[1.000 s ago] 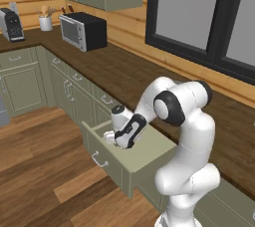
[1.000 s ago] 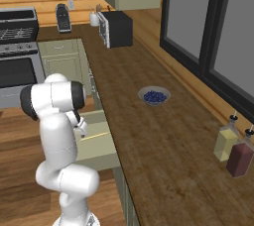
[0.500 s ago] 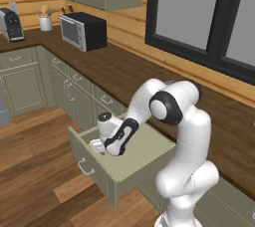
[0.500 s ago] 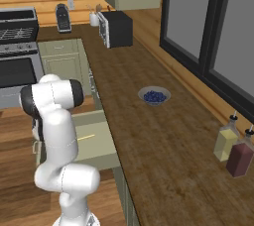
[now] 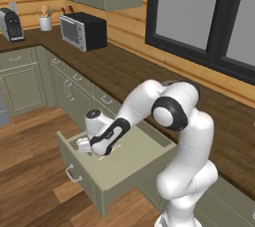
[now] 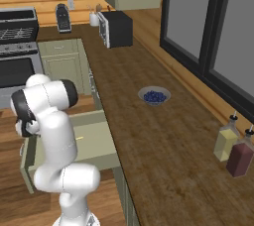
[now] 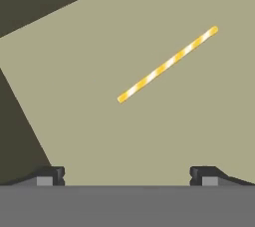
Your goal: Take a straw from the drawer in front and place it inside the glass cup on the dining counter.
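The sage-green drawer (image 5: 82,170) stands pulled far out of the cabinet run, with its small silver handle (image 5: 72,174) on the front panel. On its pale floor (image 7: 149,136) lies the straw (image 7: 167,64), a thin yellow-and-white striped stick set diagonally, also seen as a small yellow line (image 5: 110,152) (image 6: 79,137). My gripper (image 5: 86,147) hangs inside the drawer near its front left corner, pointing down. In the hand view the gripper (image 7: 127,175) is open, its fingertips (image 7: 50,174) wide apart, with the straw lying beyond them and untouched. The glass cup and the dining counter are out of view.
Over the drawers runs a dark wood worktop (image 6: 163,141) carrying a grey bowl of blueberries (image 6: 154,95), two bottles (image 6: 232,145) at the right and a black microwave (image 5: 84,31). A stove (image 6: 17,46) stands at the left. Wood floor (image 5: 30,171) lies before the drawer.
The drawer has slid much further out of the cabinet. My hand has travelled outward and lower with it, ending over the drawer's front part.
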Robot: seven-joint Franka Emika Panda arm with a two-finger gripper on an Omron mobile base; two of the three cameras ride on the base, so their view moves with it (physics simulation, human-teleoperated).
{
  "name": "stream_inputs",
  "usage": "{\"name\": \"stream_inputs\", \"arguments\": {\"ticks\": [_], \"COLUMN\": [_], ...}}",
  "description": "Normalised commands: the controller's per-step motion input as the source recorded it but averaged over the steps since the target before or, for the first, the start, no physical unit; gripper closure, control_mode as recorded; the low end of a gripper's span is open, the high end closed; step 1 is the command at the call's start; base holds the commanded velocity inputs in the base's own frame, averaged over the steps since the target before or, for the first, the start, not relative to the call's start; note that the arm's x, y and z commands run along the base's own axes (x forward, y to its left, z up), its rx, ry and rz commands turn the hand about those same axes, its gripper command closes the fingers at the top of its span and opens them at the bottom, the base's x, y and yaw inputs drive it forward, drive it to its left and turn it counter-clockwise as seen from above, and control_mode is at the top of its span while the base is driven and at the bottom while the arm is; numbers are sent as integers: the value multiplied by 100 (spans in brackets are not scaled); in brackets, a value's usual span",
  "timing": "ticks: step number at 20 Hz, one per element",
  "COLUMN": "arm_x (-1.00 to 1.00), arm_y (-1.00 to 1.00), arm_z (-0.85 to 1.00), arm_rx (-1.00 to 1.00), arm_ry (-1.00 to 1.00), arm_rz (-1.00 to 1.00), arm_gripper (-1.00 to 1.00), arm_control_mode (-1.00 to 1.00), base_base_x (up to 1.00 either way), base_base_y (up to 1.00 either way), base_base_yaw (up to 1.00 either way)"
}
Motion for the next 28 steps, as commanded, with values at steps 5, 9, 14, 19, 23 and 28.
{"name": "stream_inputs", "arguments": {"ticks": [5, 9, 14, 19, 23, 28], "arm_x": [34, 41, 24, 10, 35, 32], "arm_y": [-58, -69, -24, 0, -5, -3], "arm_z": [4, 0, -12, -26, -22, -21], "arm_rx": [0, 0, 0, 0, 0, 0], "arm_ry": [0, 0, 0, 0, 0, 0], "arm_rz": [-7, -4, 0, 0, 0, 0], "arm_gripper": [-100, -100, -100, -100, -100, -100], "arm_control_mode": [-100, -100, -100, -100, -100, -100], "base_base_x": [0, 0, 0, 0, 0, 0], "base_base_y": [0, 0, 0, 0, 0, 0], "base_base_yaw": [0, 0, 0, 0, 0, 0]}}
